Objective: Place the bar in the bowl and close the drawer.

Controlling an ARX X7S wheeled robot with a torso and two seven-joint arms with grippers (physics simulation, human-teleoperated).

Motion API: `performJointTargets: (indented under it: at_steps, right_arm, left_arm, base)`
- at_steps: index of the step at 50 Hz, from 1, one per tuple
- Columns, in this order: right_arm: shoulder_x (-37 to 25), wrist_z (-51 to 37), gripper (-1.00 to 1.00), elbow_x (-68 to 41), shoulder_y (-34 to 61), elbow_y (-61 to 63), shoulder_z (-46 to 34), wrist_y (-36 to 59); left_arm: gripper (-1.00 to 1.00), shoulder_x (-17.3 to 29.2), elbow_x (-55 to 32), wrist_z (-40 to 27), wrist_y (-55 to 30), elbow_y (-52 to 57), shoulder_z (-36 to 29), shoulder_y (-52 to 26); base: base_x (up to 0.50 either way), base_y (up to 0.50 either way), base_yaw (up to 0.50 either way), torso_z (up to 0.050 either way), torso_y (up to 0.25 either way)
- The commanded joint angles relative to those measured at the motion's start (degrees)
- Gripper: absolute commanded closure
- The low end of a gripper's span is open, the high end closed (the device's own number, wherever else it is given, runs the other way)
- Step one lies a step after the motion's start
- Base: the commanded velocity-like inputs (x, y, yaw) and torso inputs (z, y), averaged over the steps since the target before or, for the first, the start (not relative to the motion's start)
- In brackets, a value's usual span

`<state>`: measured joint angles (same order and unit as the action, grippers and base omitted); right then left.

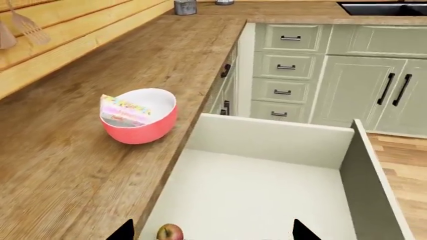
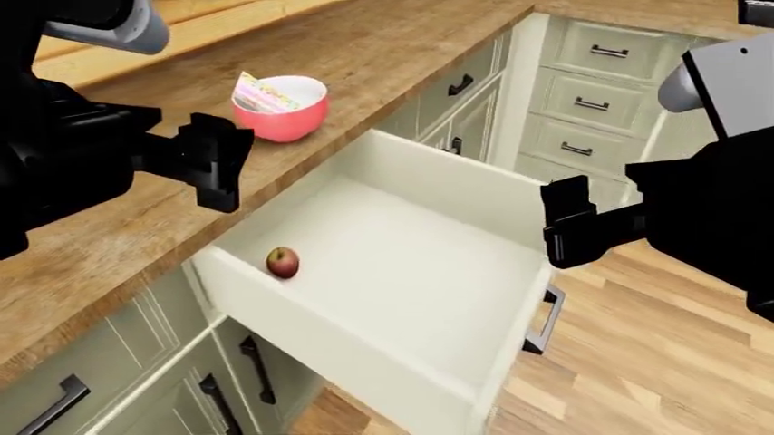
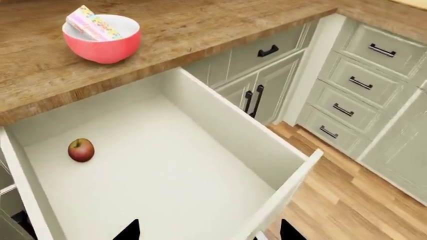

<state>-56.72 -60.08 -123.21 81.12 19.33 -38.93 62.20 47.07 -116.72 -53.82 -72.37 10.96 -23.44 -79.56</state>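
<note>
1. You have the first half done, by the look of it: the flat white confetti-dotted bar (image 2: 267,93) leans inside the coral-red, white-lined round bowl (image 2: 282,118), one end propped over the rim. The bowl stands on the wooden bench (image 2: 109,245), near its front edge and just behind the open drawer.

2. The step in hand is closing the wide sage-green drawer (image 2: 502,313). It stands pulled well out, white inside, with a small red-yellow apple (image 2: 283,263) lying loose near one back corner.

3. Your left claw (image 2: 217,161) hovers over the bench edge beside the drawer, holding nothing; in its wrist view the two tips sit wide apart, so it reads as spread. Your right claw (image 2: 566,222) hangs by the drawer's far side wall, also empty, tips likewise apart.

4. The next move likely calls for bringing one claw round to the front panel and pushing squarely inwards. The right claw looks the nearer. A push off-centre could skew the drawer, and the apple will probably roll.

5. Hard to see: the front panel's face is turned away from every camera, and only part of its black bar handle (image 2: 543,322) shows. Both wrist views cut the claws down to their tips.
</note>
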Motion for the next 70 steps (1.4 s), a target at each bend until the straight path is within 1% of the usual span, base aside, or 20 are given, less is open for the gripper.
performJointTargets:
  at_steps: [1, 12, 21, 48, 56, 70]
  right_arm:
    - [-0.2, -0.1, -1.00, -0.6, 0.2, 0.2, -0.1, -0.3]
    - [-0.2, 0.2, -1.00, -1.5, -0.1, 0.1, -0.4, -0.9]
    - [-0.4, 0.3, -1.00, -1.2, -0.7, -0.4, -0.2, -2.0]
    - [-1.0, -1.2, -1.00, -1.7, -0.3, -0.4, -0.9, -2.6]
    - [-1.0, -1.6, -1.00, -3.2, -0.6, -1.5, -1.3, -3.6]
    - [-1.3, -1.6, -1.00, -3.3, -0.3, -1.3, -1.3, -3.8]
  left_arm:
    - [-1.00, 0.4, -0.6, -0.2, 0.3, 0.3, -0.4, -0.3]
    - [-1.00, 0.5, -0.9, -0.4, 0.3, 0.3, -1.0, -0.8]
    - [-1.00, 0.5, -0.7, -0.1, 0.3, 0.1, -1.6, -1.0]
    - [-1.00, 0.9, -1.4, -0.4, 0.8, 0.7, -2.6, -1.5]
    - [-1.00, 0.9, -0.7, 0.1, 0.9, 0.6, -2.7, -1.4]
    - [-1.00, 1.1, -0.8, 0.2, 1.2, 0.8, -3.1, -1.7]
  base:
    - [-0.08, 0.13, -0.50, 0.000, 0.000]
    - [-0.07, 0.11, -0.50, 0.000, 0.000]
    - [0.00, 0.00, -0.02, 0.000, 0.000]
    - [0.44, 0.19, 0.00, 0.000, 0.000]
    - [0.01, -0.01, 0.00, 0.000, 0.000]
    - [0.23, -0.44, 0.00, 0.000, 0.000]
